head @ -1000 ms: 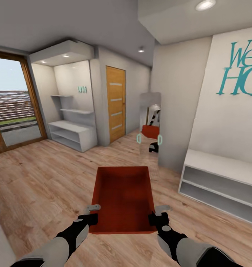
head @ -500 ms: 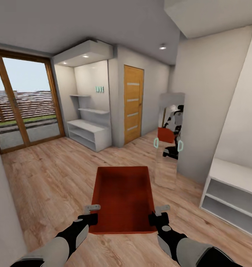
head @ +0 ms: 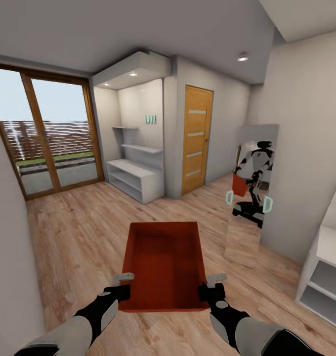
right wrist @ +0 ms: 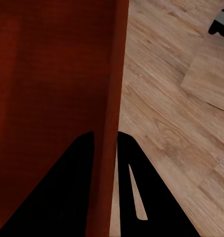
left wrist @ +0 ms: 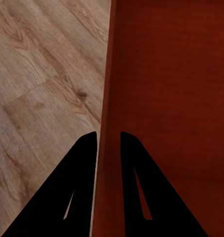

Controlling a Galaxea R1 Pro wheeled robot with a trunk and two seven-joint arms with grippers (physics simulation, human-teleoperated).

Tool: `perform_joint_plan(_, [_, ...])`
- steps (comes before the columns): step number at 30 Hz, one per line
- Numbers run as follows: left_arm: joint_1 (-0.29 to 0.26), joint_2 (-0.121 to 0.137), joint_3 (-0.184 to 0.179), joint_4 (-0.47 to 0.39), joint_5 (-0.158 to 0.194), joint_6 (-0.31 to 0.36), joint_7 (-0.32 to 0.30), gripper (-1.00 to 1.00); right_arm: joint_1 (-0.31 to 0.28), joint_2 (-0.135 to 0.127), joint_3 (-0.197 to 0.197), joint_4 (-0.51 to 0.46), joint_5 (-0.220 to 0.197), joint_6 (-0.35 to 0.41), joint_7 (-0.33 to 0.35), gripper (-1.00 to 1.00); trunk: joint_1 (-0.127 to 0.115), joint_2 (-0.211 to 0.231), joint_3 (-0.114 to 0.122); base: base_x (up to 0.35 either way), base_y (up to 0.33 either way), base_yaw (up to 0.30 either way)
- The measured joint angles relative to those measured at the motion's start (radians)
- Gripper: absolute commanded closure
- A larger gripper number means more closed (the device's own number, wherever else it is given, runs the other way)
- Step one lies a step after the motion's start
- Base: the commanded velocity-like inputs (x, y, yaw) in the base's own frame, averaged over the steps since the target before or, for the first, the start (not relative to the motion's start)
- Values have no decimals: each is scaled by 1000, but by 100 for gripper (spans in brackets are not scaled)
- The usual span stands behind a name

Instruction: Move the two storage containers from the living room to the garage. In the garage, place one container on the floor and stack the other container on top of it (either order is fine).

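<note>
Two grippers, left gripper (head: pixel 124 286) and right gripper (head: pixel 211 286), pinch the container's (head: pixel 164 262) side walls, its length pointing ahead.

Light wood plank floor (head: pixel 79 232) running throughout; daylight coming through wood-framed glass door (head: pixel 49 136); white shelving (head: pixel 136 170) sitting beside orange door (head: pixel 196 138).

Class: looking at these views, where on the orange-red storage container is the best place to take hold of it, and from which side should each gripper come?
Grip the storage container by its thin long side walls near the robot's end: left gripper on the left wall, right gripper on the right, one finger inside and one outside. Thin upright walls and an open top suit this pinch.
</note>
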Motion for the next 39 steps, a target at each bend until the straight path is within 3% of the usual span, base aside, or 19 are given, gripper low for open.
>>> perform_joint_plan(39, [0, 0, -1, 0, 1, 2, 0, 100, 0, 0, 0, 0, 0, 1, 1, 100, 0, 0, 0, 321, 0, 0])
